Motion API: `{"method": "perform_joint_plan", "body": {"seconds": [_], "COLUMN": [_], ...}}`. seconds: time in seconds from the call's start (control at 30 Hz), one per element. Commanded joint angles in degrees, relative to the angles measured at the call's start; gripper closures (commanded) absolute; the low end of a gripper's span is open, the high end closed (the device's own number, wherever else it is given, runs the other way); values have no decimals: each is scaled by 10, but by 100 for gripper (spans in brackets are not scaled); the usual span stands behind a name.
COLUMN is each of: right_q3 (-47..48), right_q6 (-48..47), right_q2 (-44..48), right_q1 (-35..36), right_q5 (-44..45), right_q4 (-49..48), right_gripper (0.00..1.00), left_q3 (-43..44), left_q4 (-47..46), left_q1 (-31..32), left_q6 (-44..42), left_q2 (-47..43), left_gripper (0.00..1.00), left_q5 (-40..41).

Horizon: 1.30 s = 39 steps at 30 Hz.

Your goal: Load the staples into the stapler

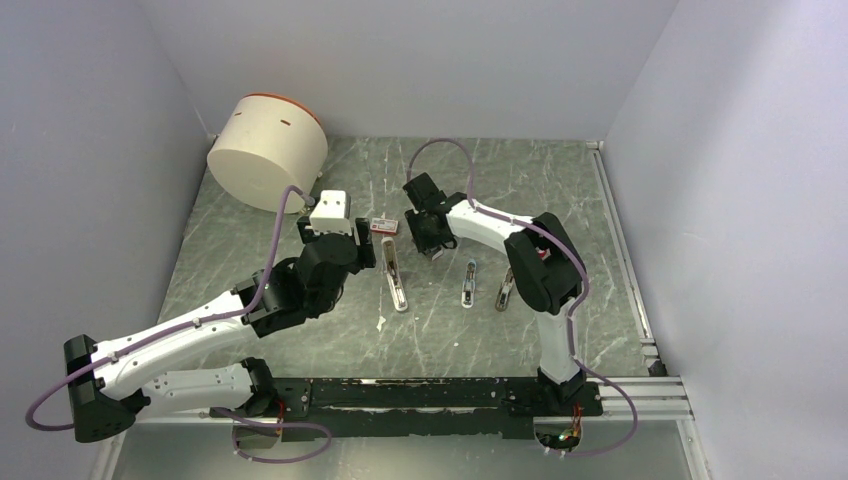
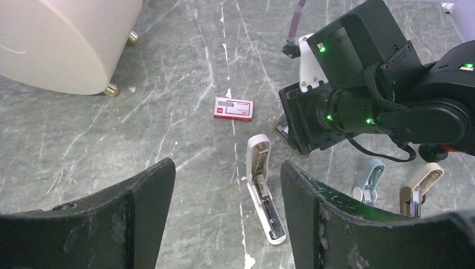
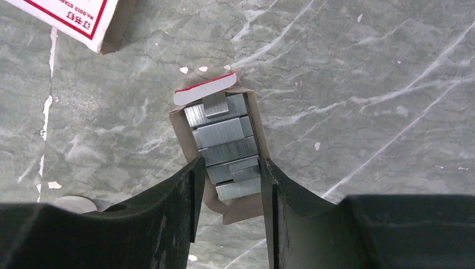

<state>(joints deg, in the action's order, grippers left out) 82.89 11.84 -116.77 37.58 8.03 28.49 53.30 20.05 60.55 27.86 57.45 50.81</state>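
Your stapler (image 1: 395, 278) lies folded open on the desk (image 1: 570, 180). Its long axis runs near to far with a slight lean, the beige-lined half toward the back wall and the half with the dark metal channel toward the arm bases. Just past its far end sits the staples box (image 1: 383, 226), red with a white label panel, its long axis running left to right. The staple tray (image 3: 221, 134) is apart from that box and lies under your right tool (image 3: 228, 165). It is an open cardboard drawer of silver strips lying unevenly, its long axis in line with the fingers and its red-and-white flap pointing away from the wrist. That tool is partly closed, with 1 finger against each cardboard side wall, pinching the tray between them. Your left tool (image 2: 227, 168) is spread wide and grips nothing, hanging over the desk with the stapler showing between its 2 fingers. In the right wrist view, a corner of the box shows upside-down print in a red border: Chinese characters, then a line that seems to begin "No.0012 STA"; the rest is cut off.
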Motion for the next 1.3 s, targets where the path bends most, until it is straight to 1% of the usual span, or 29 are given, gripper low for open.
{"method": "perform_joint_plan", "body": {"seconds": [0.0, 0.17, 0.47, 0.6, 0.77, 1.03, 1.17, 1.27], "right_q3": [-4, -10, -14, -15, -17, -18, -23, -26], "right_q6": [7, 9, 11, 13, 13, 17, 18, 17], "right_q2": [-11, -7, 7, 10, 14, 22, 33, 38], "right_q1": [1, 1, -2, -2, -3, -3, -3, -4], "right_q5": [9, 6, -3, -3, -2, 7, 8, 10], "right_q4": [-10, -12, -15, -13, -14, -14, -19, -22], "right_gripper": [55, 55, 63, 65, 58, 63, 58, 58], "left_q3": [2, 4, 2, 2, 2, 3, 5, 4], "left_q4": [8, 7, 6, 7, 7, 5, 5, 4], "left_q1": [-3, -3, -3, -3, -3, -3, -3, -3], "left_q6": [3, 2, 4, 4, 4, 3, 3, 3], "left_q2": [2, 5, 5, 5, 7, 10, 13, 13], "left_gripper": [26, 26, 26, 26, 26, 26, 26, 26], "left_q5": [-2, -4, -5, -4, -6, -7, -7, -7]}}
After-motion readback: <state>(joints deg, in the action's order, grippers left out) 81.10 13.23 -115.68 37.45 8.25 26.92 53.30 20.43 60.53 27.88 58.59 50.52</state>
